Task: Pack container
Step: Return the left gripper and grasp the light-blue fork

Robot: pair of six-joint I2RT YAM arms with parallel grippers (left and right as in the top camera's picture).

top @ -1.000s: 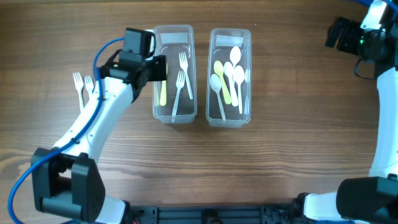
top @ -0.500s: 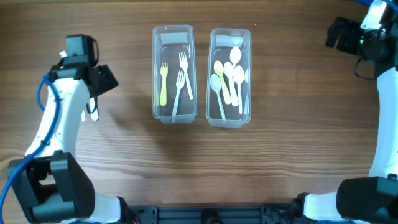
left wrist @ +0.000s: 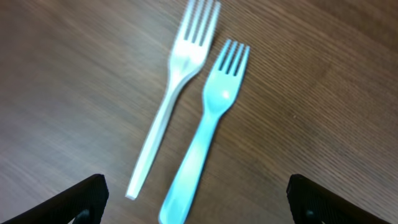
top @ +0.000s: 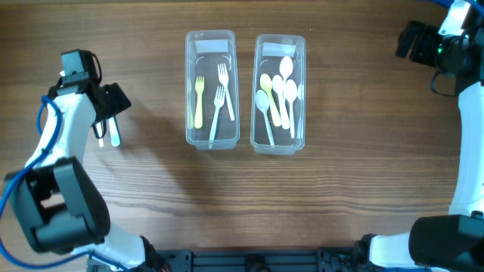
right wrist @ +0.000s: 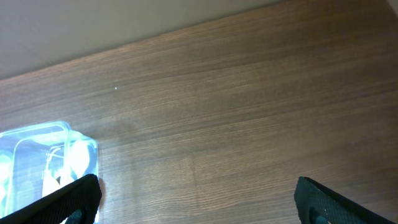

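Two clear containers stand at the table's centre: the left container (top: 212,134) holds three forks, one yellow and two white; the right container (top: 279,140) holds several spoons. Two loose forks lie on the wood at the far left, a white fork (left wrist: 171,99) and a pale blue fork (left wrist: 205,134), mostly hidden under my arm in the overhead view (top: 114,136). My left gripper (left wrist: 196,202) hovers over their handles, open and empty. My right gripper (right wrist: 199,199) is open and empty, raised at the far right (top: 412,39).
Bare wood table lies all around. A corner of the right container (right wrist: 56,168) shows in the right wrist view. The table's far edge meets a grey wall at the top of that view.
My left arm has swung from the left container out to the far left, now above the two loose forks. The right arm has not moved.
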